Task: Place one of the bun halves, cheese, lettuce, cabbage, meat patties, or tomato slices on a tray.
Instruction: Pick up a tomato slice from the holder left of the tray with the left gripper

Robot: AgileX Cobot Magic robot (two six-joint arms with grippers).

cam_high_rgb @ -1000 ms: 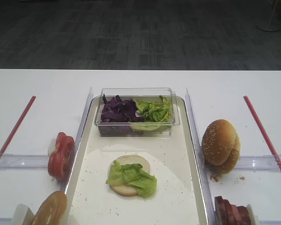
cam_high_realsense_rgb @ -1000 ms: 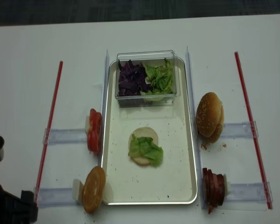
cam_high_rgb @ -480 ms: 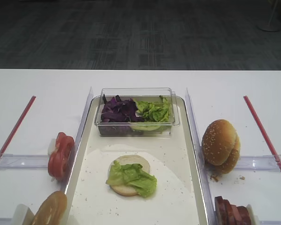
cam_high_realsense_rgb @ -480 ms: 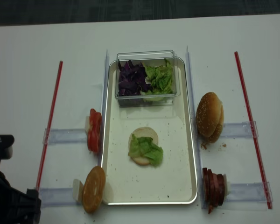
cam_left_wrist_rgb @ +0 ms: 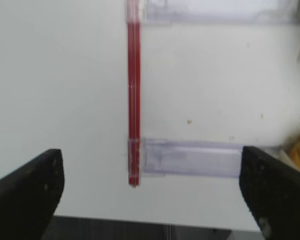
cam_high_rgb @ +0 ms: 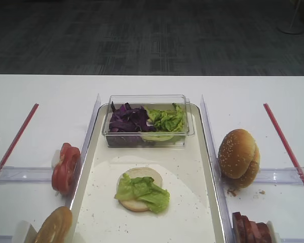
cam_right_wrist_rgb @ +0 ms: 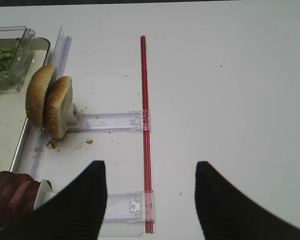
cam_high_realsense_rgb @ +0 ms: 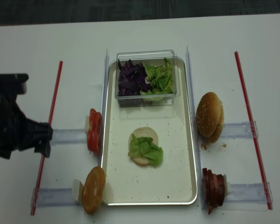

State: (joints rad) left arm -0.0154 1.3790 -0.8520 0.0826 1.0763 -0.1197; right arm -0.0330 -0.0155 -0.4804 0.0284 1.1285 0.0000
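The cream tray (cam_high_realsense_rgb: 177, 177) (cam_high_rgb: 205, 167) holds a bun half topped with lettuce (cam_high_realsense_rgb: 145, 149) (cam_high_rgb: 142, 190). Behind it stands a clear box with purple cabbage (cam_high_realsense_rgb: 129, 78) and more lettuce (cam_high_realsense_rgb: 161, 78). Tomato slices (cam_high_realsense_rgb: 94, 130) (cam_high_rgb: 66, 167) stand left of the tray, with a bun half (cam_high_realsense_rgb: 93, 189) nearer. On the right are seeded bun halves (cam_high_realsense_rgb: 210, 116) (cam_right_wrist_rgb: 49, 105) and meat patties (cam_high_realsense_rgb: 213, 186) (cam_right_wrist_rgb: 10, 197). My left arm (cam_high_realsense_rgb: 14, 121) hovers left of the tomatoes. The left gripper (cam_left_wrist_rgb: 150, 195) is open and empty. The right gripper (cam_right_wrist_rgb: 150, 200) is open and empty over bare table.
Red strips (cam_high_realsense_rgb: 49, 130) (cam_high_realsense_rgb: 249, 121) run along both sides, crossed by clear plastic rails (cam_high_realsense_rgb: 65, 136) (cam_right_wrist_rgb: 112, 121) that carry the food stands. The table's near edge (cam_left_wrist_rgb: 140, 222) lies well nearer than the left gripper.
My left arm has moved away from the near-left corner along the left red strip, now level with the tomato slices. The food has not moved.
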